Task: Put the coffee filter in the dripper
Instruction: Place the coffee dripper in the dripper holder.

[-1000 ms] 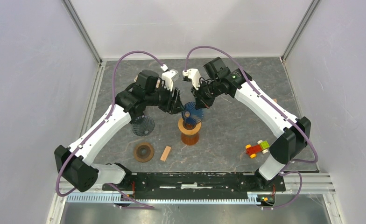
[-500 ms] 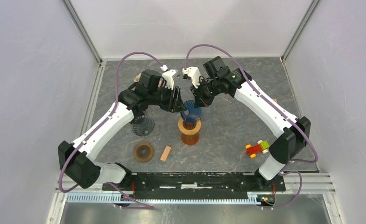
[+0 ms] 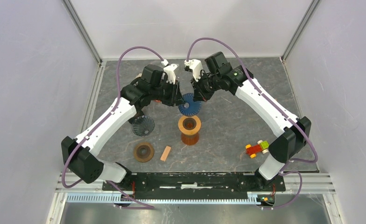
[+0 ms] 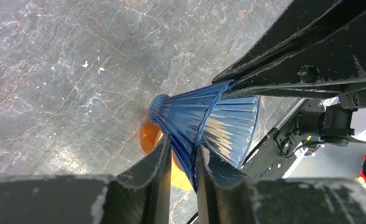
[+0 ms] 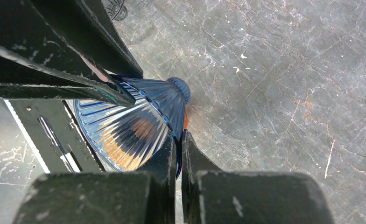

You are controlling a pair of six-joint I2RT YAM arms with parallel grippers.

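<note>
Since 1 s ago both arms pulled back, taking the blue filter [image 3: 189, 104] away from the dripper [image 3: 189, 129]. It's now in the air just behind it, above the tabletop [image 3: 228, 126]. L tool [image 4: 182, 149] has narrowed and pinches the filter wall. R tool [image 5: 179, 140] is clamped tight on the opposite rim.

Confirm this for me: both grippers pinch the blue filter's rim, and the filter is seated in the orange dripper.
Not quite. The filter is not seated: the top view shows it held in the air just beyond the dripper, whose mouth is empty. The left gripper and right gripper do both pinch its rim.
</note>
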